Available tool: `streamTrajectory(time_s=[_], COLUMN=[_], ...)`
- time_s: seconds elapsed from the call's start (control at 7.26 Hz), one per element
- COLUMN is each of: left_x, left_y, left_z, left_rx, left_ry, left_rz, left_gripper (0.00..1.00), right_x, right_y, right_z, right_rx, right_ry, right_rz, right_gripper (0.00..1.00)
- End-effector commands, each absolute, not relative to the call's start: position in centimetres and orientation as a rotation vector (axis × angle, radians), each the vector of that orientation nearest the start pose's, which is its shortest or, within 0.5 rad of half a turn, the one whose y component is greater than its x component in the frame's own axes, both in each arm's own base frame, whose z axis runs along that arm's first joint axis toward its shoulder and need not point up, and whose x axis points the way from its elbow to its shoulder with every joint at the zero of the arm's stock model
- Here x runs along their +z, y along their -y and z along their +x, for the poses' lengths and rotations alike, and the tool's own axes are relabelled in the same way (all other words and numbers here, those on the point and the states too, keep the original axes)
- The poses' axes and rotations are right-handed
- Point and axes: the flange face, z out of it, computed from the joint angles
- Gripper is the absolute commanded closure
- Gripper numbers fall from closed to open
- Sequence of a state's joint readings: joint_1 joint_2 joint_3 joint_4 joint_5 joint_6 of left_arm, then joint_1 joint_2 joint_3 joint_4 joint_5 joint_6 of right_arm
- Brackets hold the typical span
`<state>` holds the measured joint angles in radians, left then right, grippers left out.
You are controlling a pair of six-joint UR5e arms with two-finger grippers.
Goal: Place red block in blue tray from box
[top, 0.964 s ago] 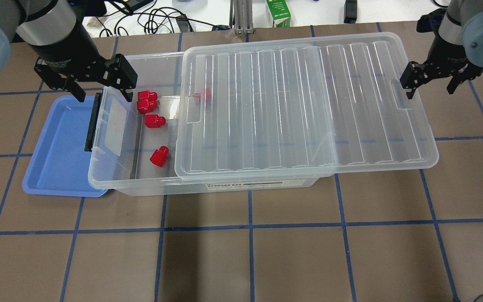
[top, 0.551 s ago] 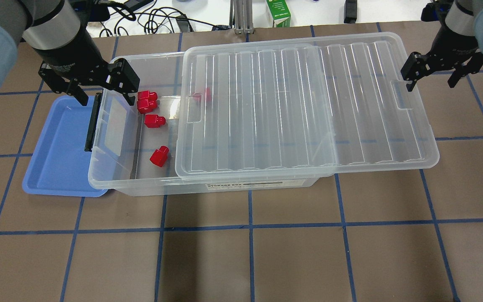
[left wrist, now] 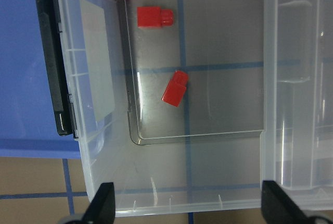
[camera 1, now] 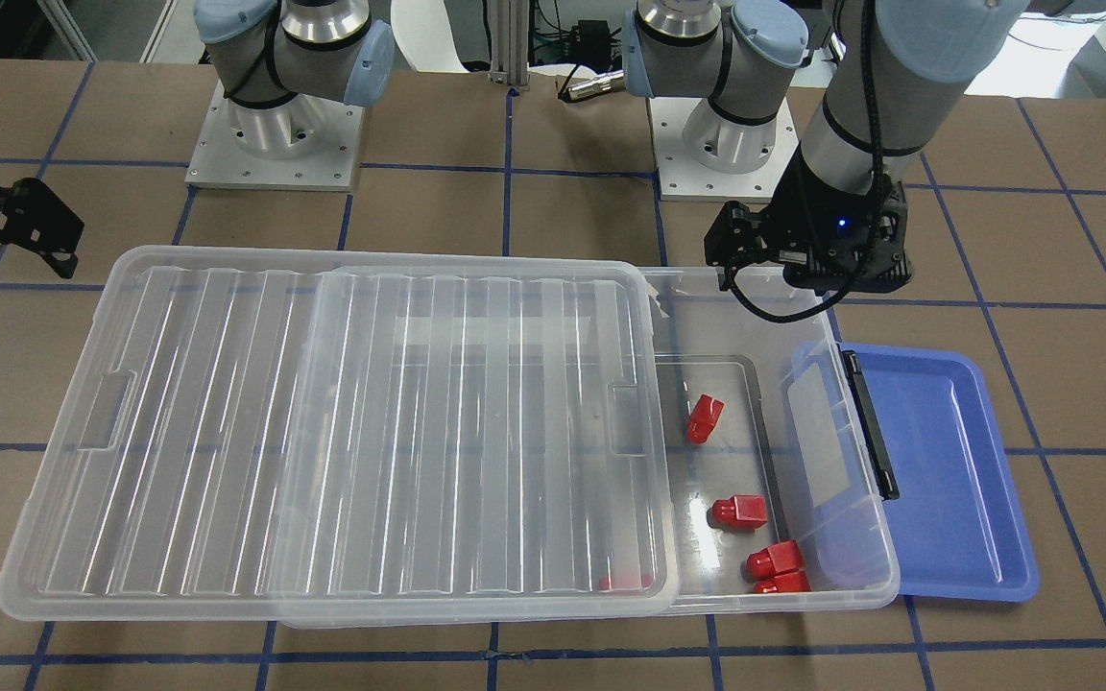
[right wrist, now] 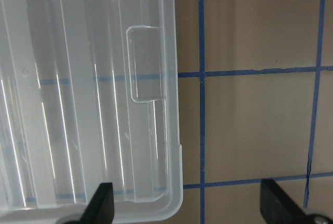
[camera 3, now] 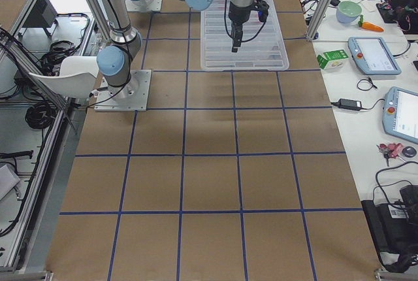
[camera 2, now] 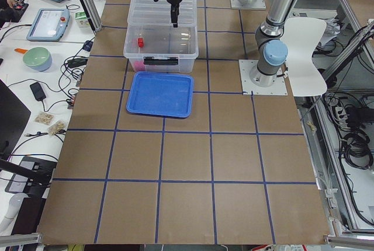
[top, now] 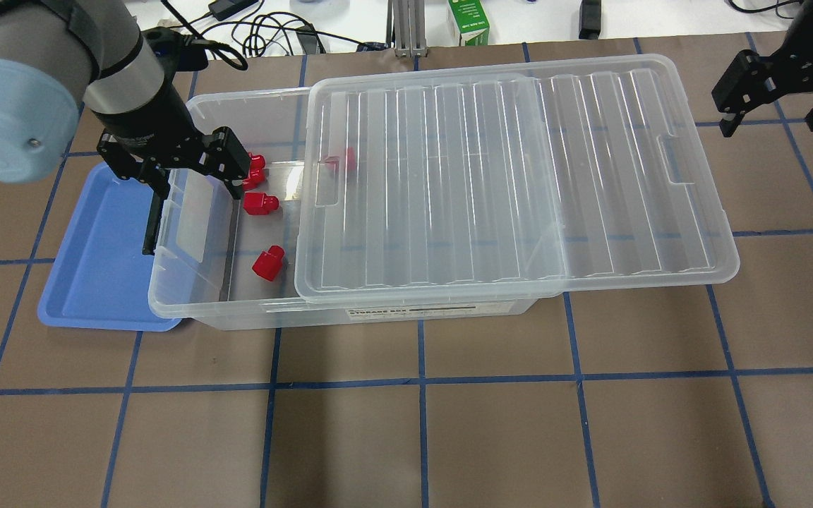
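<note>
Left gripper (top: 197, 182), fingers apart, is shifting over the box (top: 237, 314); right gripper (top: 773, 116), also apart, is retreating. Risk: pinching two seemingly touching red blocks (camera 1: 774, 559) together.

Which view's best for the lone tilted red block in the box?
Left wrist: the red block sits large, unobstructed, peg visible. Overhead and front-facing show it smaller but clear. Exterior left shows a red speck, unclear which block. Exterior right and right wrist don't show it.

No legible text. Print on the label strip (top: 410, 309) on the box (top: 308, 317) front wall, centre of overhead view: too small to read. Print on green carton (top: 468, 21), top edge: too small to read.
</note>
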<state>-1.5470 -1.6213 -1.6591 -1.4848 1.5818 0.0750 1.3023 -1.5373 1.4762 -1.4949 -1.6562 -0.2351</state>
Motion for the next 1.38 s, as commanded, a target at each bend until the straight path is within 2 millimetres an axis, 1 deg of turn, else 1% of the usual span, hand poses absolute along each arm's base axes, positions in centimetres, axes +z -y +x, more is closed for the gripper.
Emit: streamTrajectory(time_s=[0.0,0.14,0.28,0.41,0.55,0.69,0.83,0.96,1.1,1.24], left_x=[38.0,36.1,35.1,34.2,33.3,32.0,30.8,29.4,28.7,28.0], left_y=[51.0,50.8,50.8,51.0,51.3,51.4,51.4,51.6,51.7,51.9], left_z=[-12.0,-12.0,-11.9,-11.3,-11.2,-11.2,-11.2,-11.2,-11.2,-11.2], left_rx=[-0.008,0.013,0.032,0.054,0.056,0.054,0.016,-0.004,0.005,0.024], left_ry=[-3.132,-3.131,-3.128,-3.132,-3.134,-3.134,-3.133,-3.133,-3.134,-3.136], left_rz=[0.108,0.108,0.139,0.142,0.130,0.121,0.115,0.115,0.099,0.037], left_gripper=[0.00,0.00,0.00,0.00,0.00,0.00,0.00,0.00,0.00,0.00], right_x=[53.1,52.9,52.5,52.9,52.2,52.4,52.2,52.2,52.6,52.6], right_y=[49.6,49.6,49.5,49.6,49.5,49.7,49.4,49.3,49.3,49.3], right_z=[-0.8,-0.8,-0.7,-0.7,-0.5,-0.8,-0.9,0.2,0.3,0.3], right_rx=[0.067,0.073,0.086,0.073,0.100,0.079,0.104,0.099,0.089,0.092], right_ry=[-3.223,-3.224,-3.221,-3.224,-3.211,-3.234,-3.246,-3.222,-3.235,-3.236], right_rz=[0.058,0.058,0.086,0.114,0.135,0.137,0.143,0.135,0.112,0.111], right_gripper=[0.00,0.00,0.00,0.00,0.00,0.00,0.00,0.00,0.00,0.00])
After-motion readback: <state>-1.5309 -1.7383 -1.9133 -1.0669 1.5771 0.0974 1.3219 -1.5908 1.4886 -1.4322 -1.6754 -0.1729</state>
